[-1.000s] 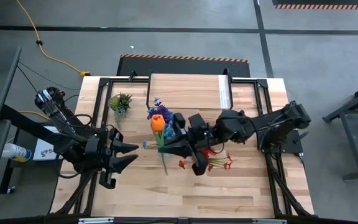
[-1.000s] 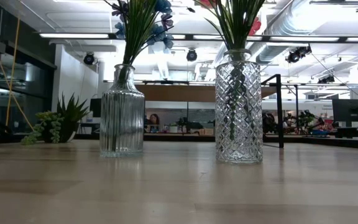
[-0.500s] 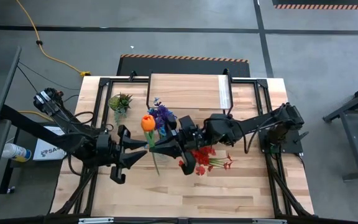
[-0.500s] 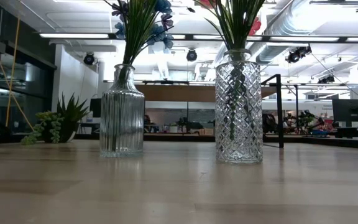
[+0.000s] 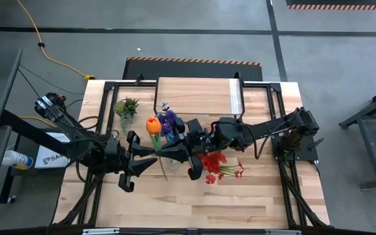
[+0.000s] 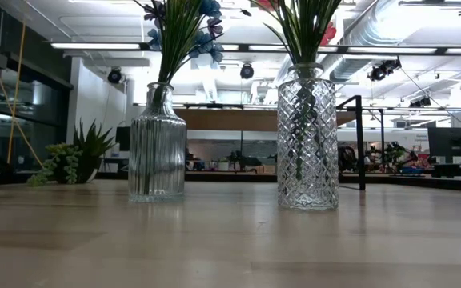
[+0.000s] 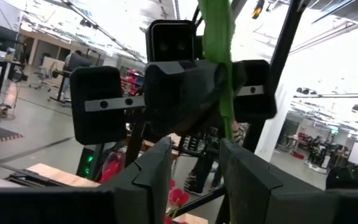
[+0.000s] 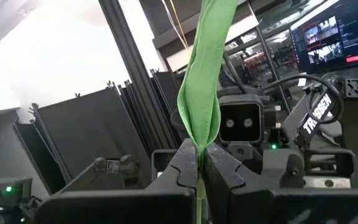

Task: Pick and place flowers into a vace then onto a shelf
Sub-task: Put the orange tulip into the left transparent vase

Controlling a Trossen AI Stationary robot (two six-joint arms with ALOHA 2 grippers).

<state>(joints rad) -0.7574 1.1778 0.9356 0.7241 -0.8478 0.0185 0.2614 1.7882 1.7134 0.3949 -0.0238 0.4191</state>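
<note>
So the right gripper [image 5: 164, 155] is out over the middle of the table, clamped tight on the thin green stem of the orange flower [image 5: 153, 125]. The bloom sits up above the fingers and the stem tail [image 5: 162, 171] pokes out on the other side. The left gripper [image 5: 147, 163] is right up facing it, fingers partly spread, and in its wrist view the stem [image 7: 219, 56] runs down into the gap between them, not pinched. Purple-blue flowers [image 5: 170, 121] are in the ribbed vase [image 6: 157, 142], red ones [image 5: 215, 163] in the diamond-cut vase [image 6: 306, 138]. The shelf [image 5: 198, 96] is at the far edge.
</note>
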